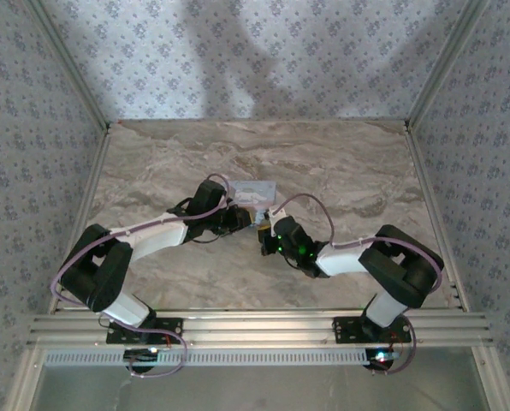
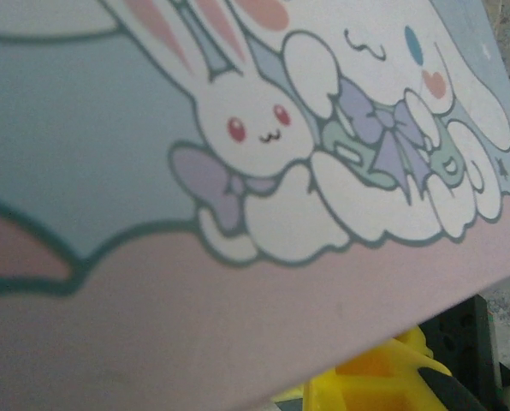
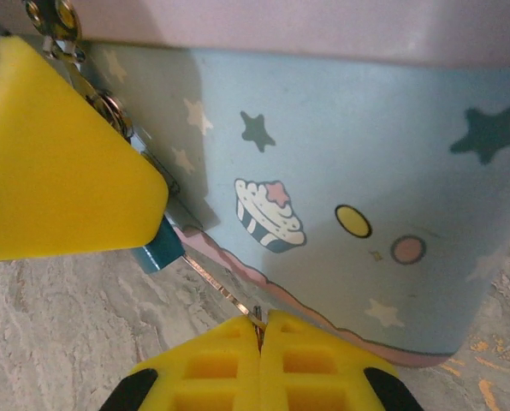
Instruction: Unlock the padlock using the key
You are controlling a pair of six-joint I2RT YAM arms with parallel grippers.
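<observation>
Teal padlock (image 3: pixel 157 251) low at the near side of the cartoon-print tin (image 3: pixel 340 154), just above the marble desk (image 3: pixel 67 342). Touches a yellow finger (image 3: pixel 58 163) of the left claw (image 1: pixel 246 219) and sits below a run of metal links (image 3: pixel 71 51). Thin key (image 3: pixel 216 284) slanting from the padlock down to the right claw (image 3: pixel 259 330), pinched there between fingers pressed tight together. Left claw's opening: cannot tell. Tin near the desk's middle, just beyond both claws.
</observation>
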